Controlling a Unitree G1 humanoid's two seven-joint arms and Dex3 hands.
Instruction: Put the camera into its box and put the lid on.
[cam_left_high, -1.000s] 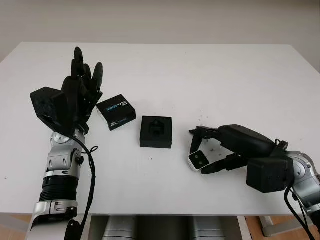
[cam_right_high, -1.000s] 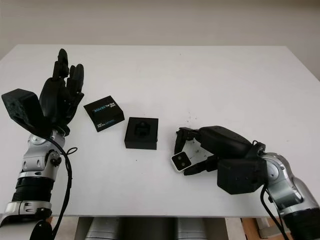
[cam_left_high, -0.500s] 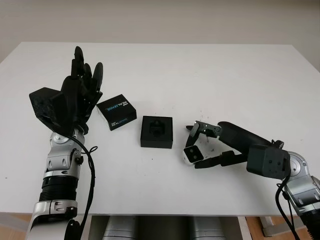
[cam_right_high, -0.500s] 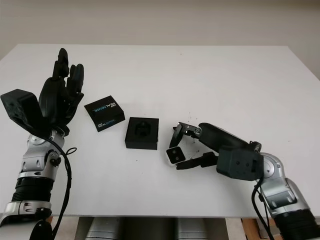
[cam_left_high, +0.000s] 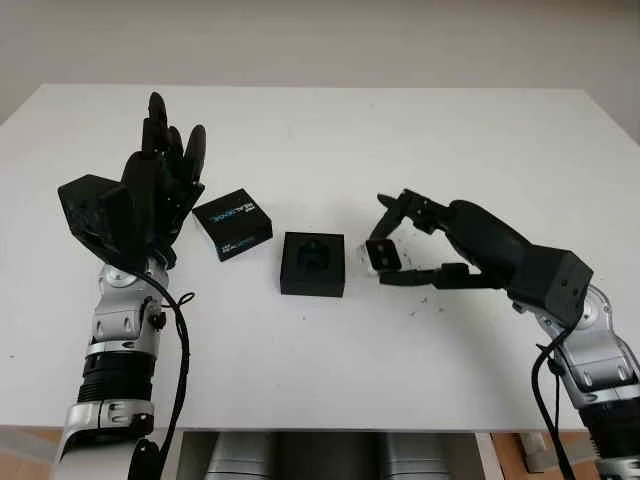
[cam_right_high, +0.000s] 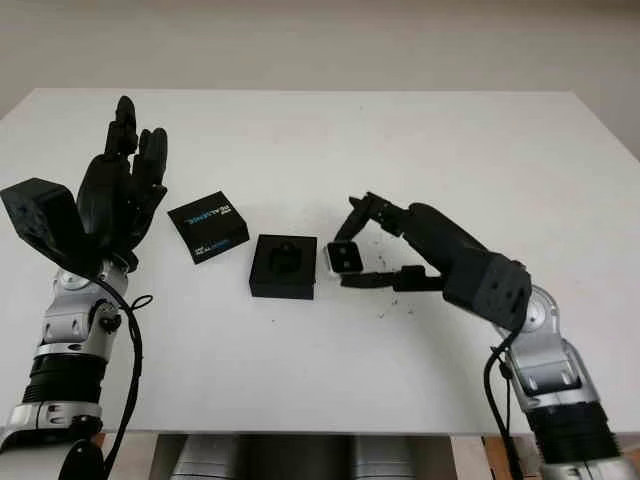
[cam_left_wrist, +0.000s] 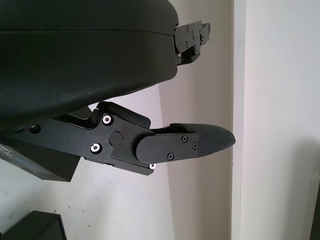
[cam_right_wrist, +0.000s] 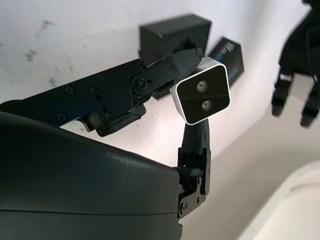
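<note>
Camera (cam_left_high: 383, 255): pinched in the right hand's fingers (cam_right_wrist: 165, 67), raised above the white table (cam_left_high: 400, 150), just right of the box
Right hand (cam_left_high: 400, 245): closed around the camera
Box (cam_left_high: 313, 264): open, mid-table
Lid (cam_left_high: 232, 223): flat on the table, just left of the box
Left hand (cam_left_high: 160, 190): open, raised at the table's left side

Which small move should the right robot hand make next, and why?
Probably carry the camera a little further over the open box and lower it. The right robot hand holds it just beside the box's edge, not yet above the recess.
</note>
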